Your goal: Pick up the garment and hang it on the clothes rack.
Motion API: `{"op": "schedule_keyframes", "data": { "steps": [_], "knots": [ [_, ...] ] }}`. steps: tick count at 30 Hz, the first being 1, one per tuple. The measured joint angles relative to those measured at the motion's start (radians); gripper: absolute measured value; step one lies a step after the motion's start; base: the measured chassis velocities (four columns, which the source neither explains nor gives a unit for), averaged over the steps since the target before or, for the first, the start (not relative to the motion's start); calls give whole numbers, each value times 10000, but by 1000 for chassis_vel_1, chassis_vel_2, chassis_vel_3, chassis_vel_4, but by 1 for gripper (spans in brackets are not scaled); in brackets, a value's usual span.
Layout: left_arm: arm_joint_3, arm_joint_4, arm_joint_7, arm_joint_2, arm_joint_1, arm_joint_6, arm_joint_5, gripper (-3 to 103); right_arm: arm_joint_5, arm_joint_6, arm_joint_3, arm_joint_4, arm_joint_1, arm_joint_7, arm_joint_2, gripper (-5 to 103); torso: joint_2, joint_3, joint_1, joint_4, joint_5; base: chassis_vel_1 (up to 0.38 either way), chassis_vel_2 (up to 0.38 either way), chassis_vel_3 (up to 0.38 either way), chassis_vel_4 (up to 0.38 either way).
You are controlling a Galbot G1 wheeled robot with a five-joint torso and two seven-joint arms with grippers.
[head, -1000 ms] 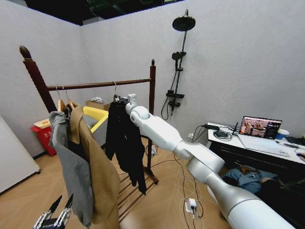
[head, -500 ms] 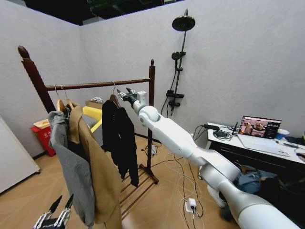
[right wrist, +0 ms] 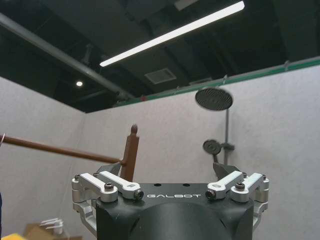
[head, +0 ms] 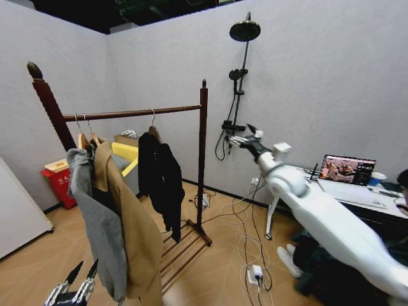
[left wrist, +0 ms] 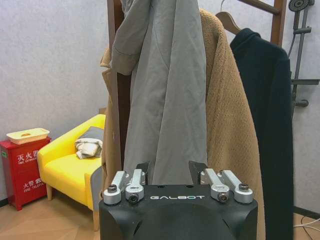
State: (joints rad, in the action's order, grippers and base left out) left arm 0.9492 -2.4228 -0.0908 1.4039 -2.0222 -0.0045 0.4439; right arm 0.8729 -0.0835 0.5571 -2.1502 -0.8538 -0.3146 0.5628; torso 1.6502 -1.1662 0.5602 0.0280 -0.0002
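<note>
Head view showed the black jacket (head: pixel 159 178) on its hanger, hooked over the clothes rack (head: pixel 127 113) bar near the right post. The right tool (head: pixel 241 140) hovered empty, fingers spread, well apart to the right. The hanging looked done; the left tool (head: pixel 70 292) waited low, released.

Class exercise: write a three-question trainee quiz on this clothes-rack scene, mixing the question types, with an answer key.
1. True or false: the garment hangs from the clothes rack.
2. The right hand is: A) gripping the hanger, B) open, clear of the rack's right post.
3. Which piece hangs between the grey hooded top and the garment?

Key: 1 true. 2 B. 3 the tan coat.
</note>
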Motion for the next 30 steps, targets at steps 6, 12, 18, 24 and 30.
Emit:
{"op": "schedule_keyframes", "data": {
  "steps": [6, 12, 18, 24, 30],
  "knots": [
    [1, 0, 6, 0, -1, 0, 0, 46, -1793, 762, 3361, -1634, -5772, 60, 2219, 100, -1, -2, 1, -5, 12, 0, 0, 0, 0],
    [1, 0, 1, 1, 0, 0, 0, 46, -4395, 2555, 3354, -1757, -9199, 464, 5071, 100, -1, -1, 0, -4, 1, 0, 0, 0, 0],
    [1, 0, 3, 0, 0, 0, 0, 46, -5576, 3199, 1792, -2549, -11094, 222, 7398, 100, -2, -2, 1, -1, -5, 0, 0, 0, 0],
    [0, 0, 4, 0, 0, 0, 0, 46, -5844, 3310, 1733, -2592, -11255, 212, 7621, 100, -3, -3, 2, -6, -1, 0, 0, 0, 0],
    [1, 0, 4, 0, 0, 0, 0, 46, -5833, 3301, 1748, -2536, -11266, 212, 7649, 100, -4, -4, 4, -3, 2, 0, 0, 0, 0]
  ]
}}
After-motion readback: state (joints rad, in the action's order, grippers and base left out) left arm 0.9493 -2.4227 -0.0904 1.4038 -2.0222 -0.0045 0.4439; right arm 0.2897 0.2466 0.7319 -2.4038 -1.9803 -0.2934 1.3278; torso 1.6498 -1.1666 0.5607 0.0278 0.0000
